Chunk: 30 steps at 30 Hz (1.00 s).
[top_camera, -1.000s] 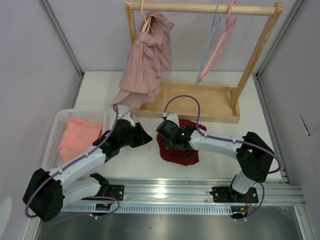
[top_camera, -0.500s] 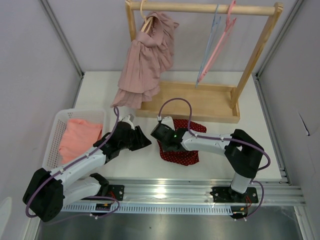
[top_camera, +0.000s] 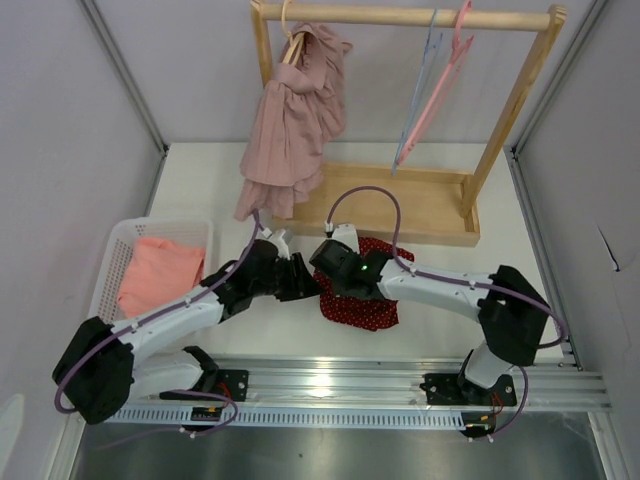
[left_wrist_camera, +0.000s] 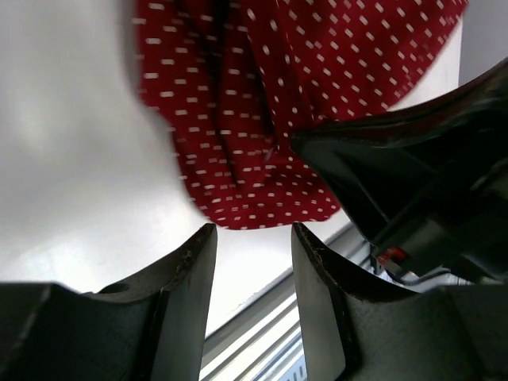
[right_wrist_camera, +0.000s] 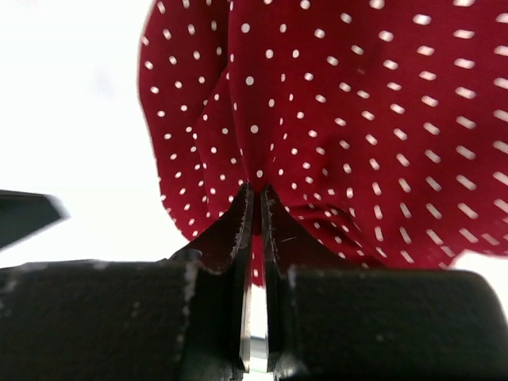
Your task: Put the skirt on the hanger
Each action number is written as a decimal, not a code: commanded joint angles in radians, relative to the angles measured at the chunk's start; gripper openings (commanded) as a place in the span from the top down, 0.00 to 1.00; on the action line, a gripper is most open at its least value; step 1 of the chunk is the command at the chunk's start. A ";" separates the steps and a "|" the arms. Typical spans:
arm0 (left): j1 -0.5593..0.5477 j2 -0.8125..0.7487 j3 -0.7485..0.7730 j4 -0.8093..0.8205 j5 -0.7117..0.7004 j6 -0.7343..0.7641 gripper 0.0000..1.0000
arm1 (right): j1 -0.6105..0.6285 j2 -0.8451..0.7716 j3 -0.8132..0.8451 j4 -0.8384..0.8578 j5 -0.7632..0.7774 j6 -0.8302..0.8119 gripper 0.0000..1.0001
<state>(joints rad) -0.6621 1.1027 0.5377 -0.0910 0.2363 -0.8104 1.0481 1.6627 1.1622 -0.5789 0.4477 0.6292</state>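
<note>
Just beside skirt (left_wrist_camera: 262,119) edge, left pincer (left_wrist_camera: 250,234)

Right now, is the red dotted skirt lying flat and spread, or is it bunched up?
Bunched up. The skirt lies in a crumpled heap on the table, with folds gathered where the right gripper pinches it.

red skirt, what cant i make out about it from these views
- Top view: the right arm has its wrist over the red skirt, hiding the skirt's left edge.
- Right wrist view: the skirt runs off the top and right edges; the right end effector hides the pinched fold.
- Left wrist view: the skirt is blurred and cut by the top edge; the right arm blocks its lower right.
</note>
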 commanded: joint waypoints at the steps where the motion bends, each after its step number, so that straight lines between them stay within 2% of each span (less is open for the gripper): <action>1: -0.062 0.074 0.077 0.085 0.028 0.011 0.53 | -0.019 -0.121 0.047 -0.041 0.052 0.023 1.00; 4: -0.083 0.140 0.079 0.151 0.024 -0.016 0.55 | -0.033 -0.182 0.042 -0.071 0.071 0.032 1.00; 17: -0.134 0.371 0.133 0.204 0.000 -0.024 0.56 | -0.086 -0.356 -0.028 -0.137 0.088 0.046 1.00; 27: -0.157 0.462 0.149 0.267 0.001 -0.058 0.55 | -0.129 -0.435 -0.075 -0.148 0.072 0.032 1.00; 30: -0.163 0.474 0.163 0.286 -0.008 -0.065 0.58 | -0.138 -0.451 -0.084 -0.147 0.066 0.029 1.00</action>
<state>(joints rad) -0.8139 1.5661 0.6537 0.1215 0.2401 -0.8536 0.9203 1.2514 1.0855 -0.7284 0.4988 0.6571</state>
